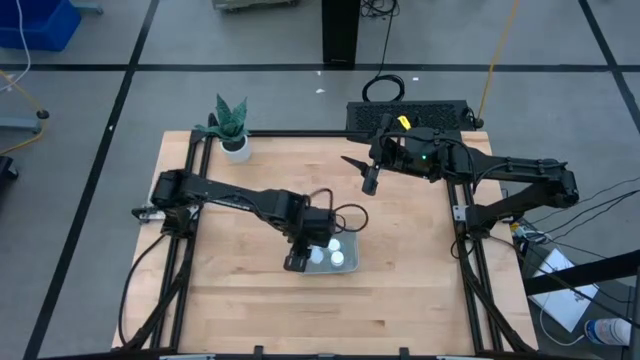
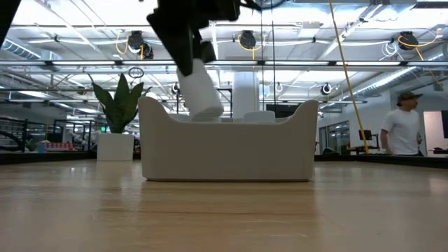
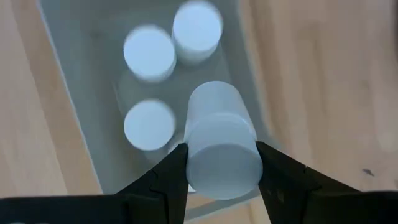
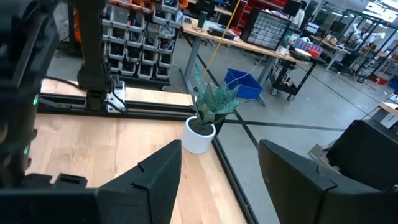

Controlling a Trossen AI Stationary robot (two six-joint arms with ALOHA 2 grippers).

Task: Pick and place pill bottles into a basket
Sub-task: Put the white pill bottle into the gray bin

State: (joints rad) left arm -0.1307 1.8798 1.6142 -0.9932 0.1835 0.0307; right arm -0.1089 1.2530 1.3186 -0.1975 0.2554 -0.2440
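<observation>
Four pill bottles (image 3: 149,53) are already stood in the basket (image 2: 227,150). A fifth bottle (image 3: 221,146) is clamped between the left gripper's (image 3: 221,180) fingers just over the tray. The right gripper (image 1: 369,178) is parked apart, fingers spread, empty. Release remains; a sixth bottle is not seen.

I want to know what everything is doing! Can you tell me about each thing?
Left hand: shut on a small white cylindrical pill bottle, tilted over the tray.
Pale grey shallow tray: holds four white bottles, upright.
Right hand: open, empty, raised.
</observation>
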